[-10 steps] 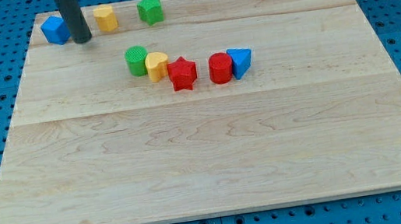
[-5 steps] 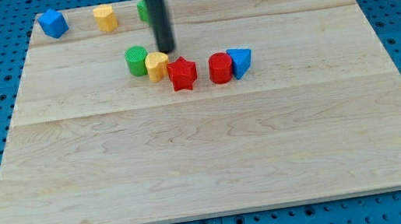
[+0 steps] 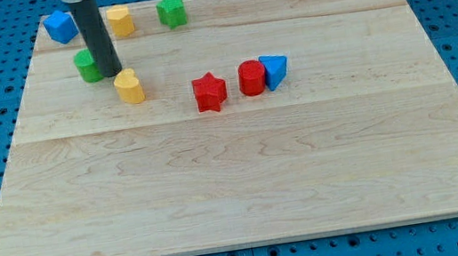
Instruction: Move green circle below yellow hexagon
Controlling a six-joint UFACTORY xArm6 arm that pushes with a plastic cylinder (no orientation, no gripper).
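The green circle [image 3: 87, 65] lies near the worktop's upper left, partly hidden behind my rod. It sits below and to the view's left of the yellow hexagon [image 3: 119, 20], not directly beneath it. I judge the task largely advanced but not finished: the circle needs a short shift toward the view's right to stand squarely under the hexagon.

My tip [image 3: 111, 74] rests on the worktop [image 3: 246, 188] just beside the circle's right edge, between it and the yellow heart [image 3: 128, 86]. My end effector is a plain rod with no jaws, so nothing opens or clamps.

From this side a push would drive the circle further left; I would need to come round to its left.

Further out: blue block [image 3: 61, 27], green star [image 3: 171, 10], red star [image 3: 209, 92], red cylinder [image 3: 252, 78], blue triangle [image 3: 274, 70].
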